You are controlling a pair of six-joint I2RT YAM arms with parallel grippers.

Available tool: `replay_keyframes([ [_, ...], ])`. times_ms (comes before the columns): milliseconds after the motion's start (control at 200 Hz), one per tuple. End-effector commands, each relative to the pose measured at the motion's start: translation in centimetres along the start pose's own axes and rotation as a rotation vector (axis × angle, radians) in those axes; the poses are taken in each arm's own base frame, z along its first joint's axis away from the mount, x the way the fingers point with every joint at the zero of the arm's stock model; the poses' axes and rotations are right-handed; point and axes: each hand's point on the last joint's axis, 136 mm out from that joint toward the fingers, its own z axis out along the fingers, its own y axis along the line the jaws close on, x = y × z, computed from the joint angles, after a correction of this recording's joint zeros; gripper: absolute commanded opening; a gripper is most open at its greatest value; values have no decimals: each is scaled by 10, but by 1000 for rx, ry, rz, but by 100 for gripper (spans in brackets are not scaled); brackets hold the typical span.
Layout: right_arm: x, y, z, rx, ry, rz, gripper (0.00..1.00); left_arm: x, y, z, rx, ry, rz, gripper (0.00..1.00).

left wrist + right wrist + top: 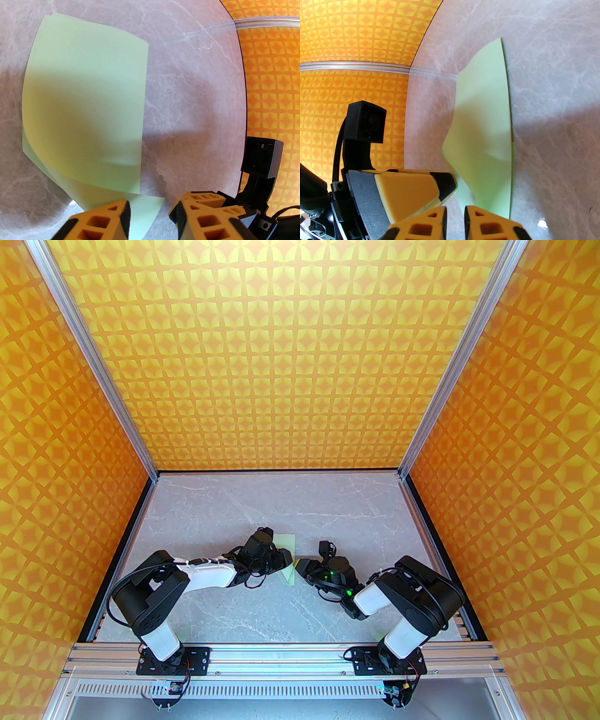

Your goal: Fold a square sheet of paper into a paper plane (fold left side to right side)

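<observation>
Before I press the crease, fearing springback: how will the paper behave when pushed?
Probably floppy: the sheet of paper bows, its upper layer lifted. Likely springy, the fold looks rounded, uncreased. It may slide on the smooth table.

The paper is plain pale mint green, tinted yellow where shadow crosses it. The desk beneath is light grey marble with thin white veins. The walls carry an orange print of repeating yellow four-pointed stars. The left tool and right tool both have orange fingers with black pads. The arms are black and white, the frame silver. Small green lights glow on the right arm.
</observation>
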Motion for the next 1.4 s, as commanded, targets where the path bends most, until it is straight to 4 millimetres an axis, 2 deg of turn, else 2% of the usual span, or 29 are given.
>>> replay_keyframes([
  [0,-3,5,3,-21,-7,10,19,-9,-4,1,-2,-22,-11,40],
  [235,-3,-4,3,4,-16,25,19,-10,-4,2,-2,-23,-12,40],
  [870,-4,5,14,-25,1,15,17,-10,-5,2,4,-19,-11,41],
  [1015,-5,4,16,-17,3,8,14,-10,-6,1,9,-21,-10,41],
  [1185,-5,2,18,3,11,0,0,-10,-7,-1,10,-21,-7,41],
  [1395,-5,0,20,45,53,-36,0,-12,-11,-15,16,-31,16,41],
])
